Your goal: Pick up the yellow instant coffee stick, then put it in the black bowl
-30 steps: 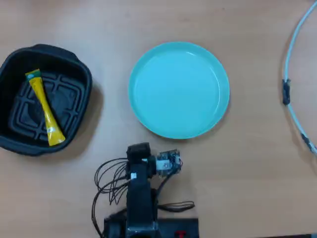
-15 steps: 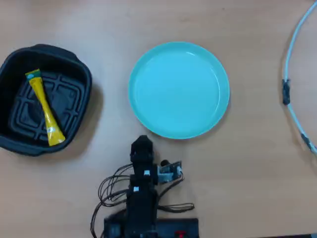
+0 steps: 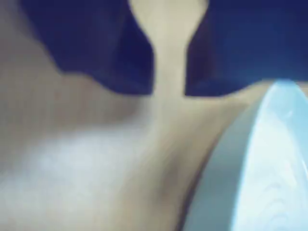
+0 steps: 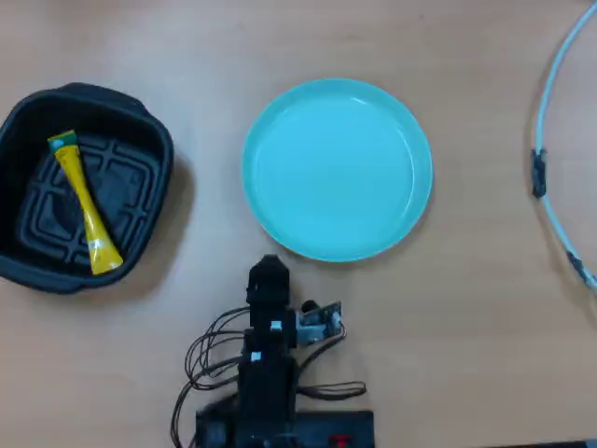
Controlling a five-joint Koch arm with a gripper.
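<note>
The yellow instant coffee stick [image 4: 82, 203] lies inside the black bowl [image 4: 149, 135] at the left of the overhead view, slanted, with its green tip toward the far rim. My gripper [image 4: 269, 268] is folded back close to the arm's base, well to the right of the bowl and just in front of the teal plate. In the blurred wrist view the gripper [image 3: 169, 91] shows two dark blue jaws with a narrow gap of bare table between them and nothing in it. The bowl and the stick do not show in the wrist view.
A round teal plate [image 4: 336, 168] sits mid-table; its pale rim fills the wrist view's lower right [image 3: 269, 159]. A light cable [image 4: 550, 187] curves along the right edge. The arm's base and wires [image 4: 270, 401] sit at the front.
</note>
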